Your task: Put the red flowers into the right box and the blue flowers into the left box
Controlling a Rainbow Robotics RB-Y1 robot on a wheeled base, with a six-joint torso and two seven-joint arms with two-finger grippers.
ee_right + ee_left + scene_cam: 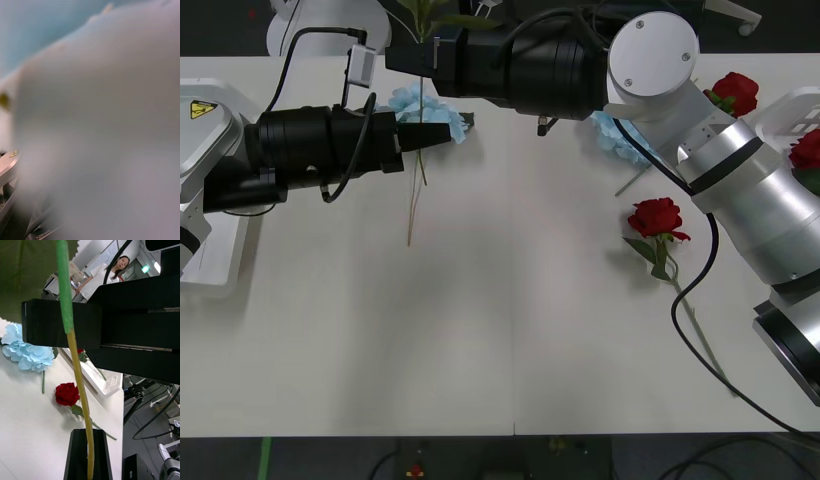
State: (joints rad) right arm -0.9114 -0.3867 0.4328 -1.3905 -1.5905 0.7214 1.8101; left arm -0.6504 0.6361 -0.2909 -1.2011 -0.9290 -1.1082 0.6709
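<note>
Two claws meet over the worktop (480,350).
Your left claw (463,124) pinches a stem (80,390); right claw's state cannot be told; lift slowly.

Front view looking down on table (480,340), left wrist close along stem (77,363), both sharing rose (656,217).

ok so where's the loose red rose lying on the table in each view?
Front: the red rose lies on the table right of centre, beside the right arm.
Left wrist: the same red rose lies on the table past the green-and-yellow stem, near a blue flower.
Right wrist: too blurred to tell.
Shared landmark: the right box, just beyond the rose.
</note>
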